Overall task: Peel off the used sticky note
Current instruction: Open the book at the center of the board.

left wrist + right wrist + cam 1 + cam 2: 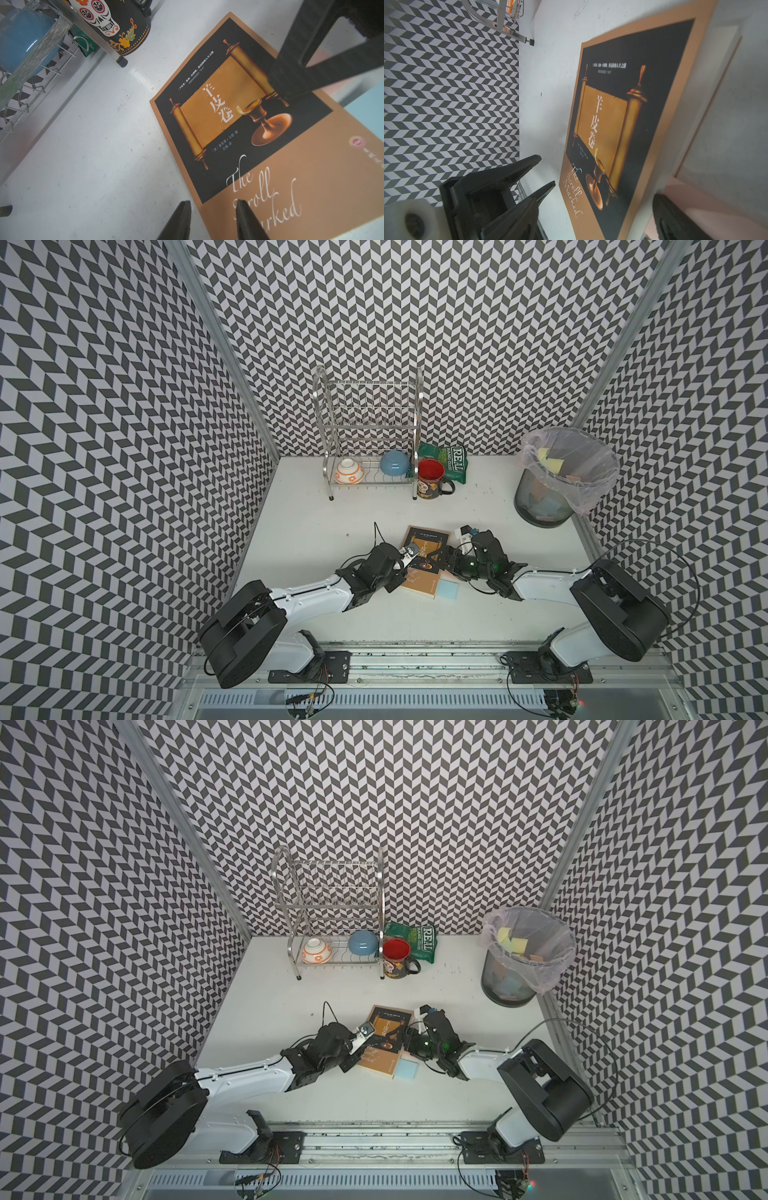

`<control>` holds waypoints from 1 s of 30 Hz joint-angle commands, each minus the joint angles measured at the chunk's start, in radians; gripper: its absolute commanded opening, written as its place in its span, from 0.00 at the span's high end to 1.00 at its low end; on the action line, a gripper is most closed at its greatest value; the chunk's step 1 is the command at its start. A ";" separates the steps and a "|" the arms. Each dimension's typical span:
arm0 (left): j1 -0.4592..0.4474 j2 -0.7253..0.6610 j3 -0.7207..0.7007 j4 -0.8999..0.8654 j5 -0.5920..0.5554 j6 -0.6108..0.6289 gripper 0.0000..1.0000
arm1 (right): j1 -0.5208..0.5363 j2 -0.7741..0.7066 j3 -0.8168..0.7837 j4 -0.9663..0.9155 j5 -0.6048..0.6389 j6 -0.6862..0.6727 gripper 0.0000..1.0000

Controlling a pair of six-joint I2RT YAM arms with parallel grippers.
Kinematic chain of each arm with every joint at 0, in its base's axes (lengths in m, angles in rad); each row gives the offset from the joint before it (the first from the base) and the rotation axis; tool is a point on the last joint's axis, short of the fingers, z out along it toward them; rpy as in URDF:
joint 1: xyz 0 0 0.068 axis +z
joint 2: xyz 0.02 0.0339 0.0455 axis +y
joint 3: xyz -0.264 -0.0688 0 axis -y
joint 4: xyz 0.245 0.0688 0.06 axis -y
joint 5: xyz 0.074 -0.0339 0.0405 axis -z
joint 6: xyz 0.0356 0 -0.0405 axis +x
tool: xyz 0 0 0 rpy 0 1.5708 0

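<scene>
A brown and black book (424, 556) (384, 1038) lies flat mid-table. A pink sticky note (448, 573) (691, 199) shows at the book's right edge. Just nearer lies a pale blue sticky pad (446, 588) (367, 101). My left gripper (409, 565) (213, 204) is open and empty, its tips straddling the book's left edge. My right gripper (436, 562) (593, 220) stands open, low over the book's right side, with one finger (670, 218) next to the pink note. No writing is readable on either note.
A lined mesh bin (565, 477) with discarded notes stands at the back right. At the back middle stand a steel dish rack (370, 439) holding two bowls, a skull-patterned mug (432, 481) (116, 22) and a green snack bag (451, 462).
</scene>
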 commanded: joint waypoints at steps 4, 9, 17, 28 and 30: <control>0.004 0.030 0.045 0.014 -0.005 -0.004 0.61 | 0.014 -0.010 -0.013 0.040 0.032 0.012 0.11; 0.003 0.082 0.074 0.002 -0.009 0.008 0.61 | 0.017 0.014 -0.003 0.063 0.010 0.022 0.11; 0.024 0.138 0.111 0.003 -0.059 0.000 0.64 | 0.018 -0.006 -0.013 0.056 0.028 0.031 0.11; 0.199 0.076 0.133 0.024 -0.060 0.020 0.62 | 0.021 -0.025 -0.011 0.009 0.054 0.011 0.11; 0.209 0.104 0.134 0.033 -0.081 0.024 0.62 | 0.024 -0.029 -0.010 -0.004 0.061 0.007 0.12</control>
